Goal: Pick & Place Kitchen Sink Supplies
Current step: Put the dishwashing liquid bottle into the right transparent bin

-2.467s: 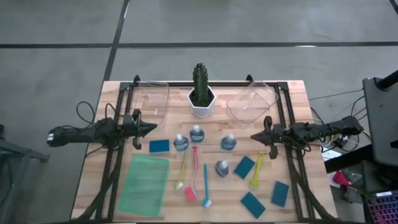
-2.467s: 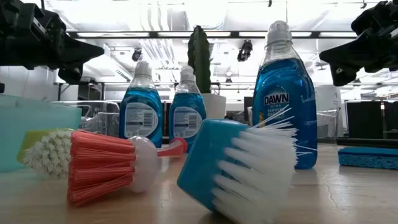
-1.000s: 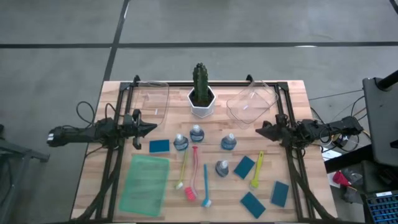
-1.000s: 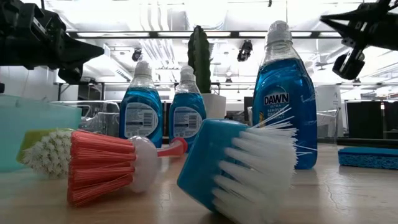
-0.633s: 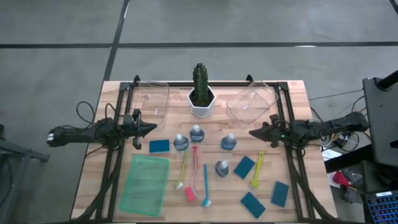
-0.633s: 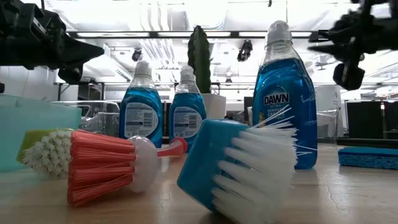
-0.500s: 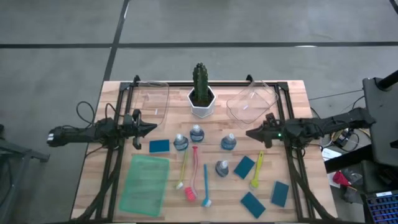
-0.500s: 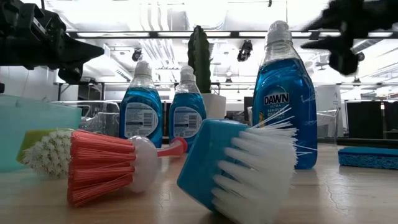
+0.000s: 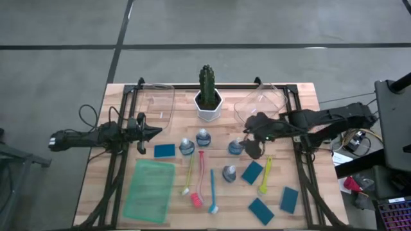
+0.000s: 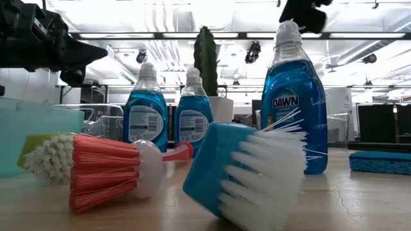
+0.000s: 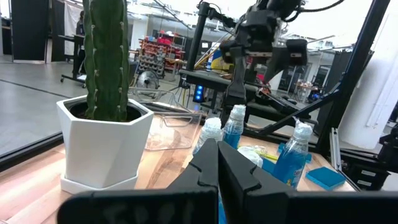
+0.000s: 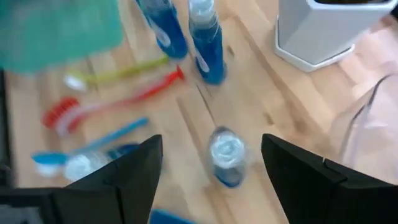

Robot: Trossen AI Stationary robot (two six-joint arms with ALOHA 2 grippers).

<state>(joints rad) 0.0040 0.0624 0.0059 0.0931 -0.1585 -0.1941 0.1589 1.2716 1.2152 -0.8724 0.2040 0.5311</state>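
Right gripper (image 9: 249, 142) has swung left from the table's right edge, jaws now spread wide, above a bottle (image 9: 236, 146); its cap sits between them, untouched. Left gripper (image 9: 156, 133) waits closed at left, holding nothing.

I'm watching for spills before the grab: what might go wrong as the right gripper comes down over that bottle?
1. The open right gripper hangs above the upright blue bottle; an off-centre descent may tip it.
2. The clear container sits right beside the arm and might get nudged.
3. The lime brush lies close by; a toppled bottle may roll onto it.
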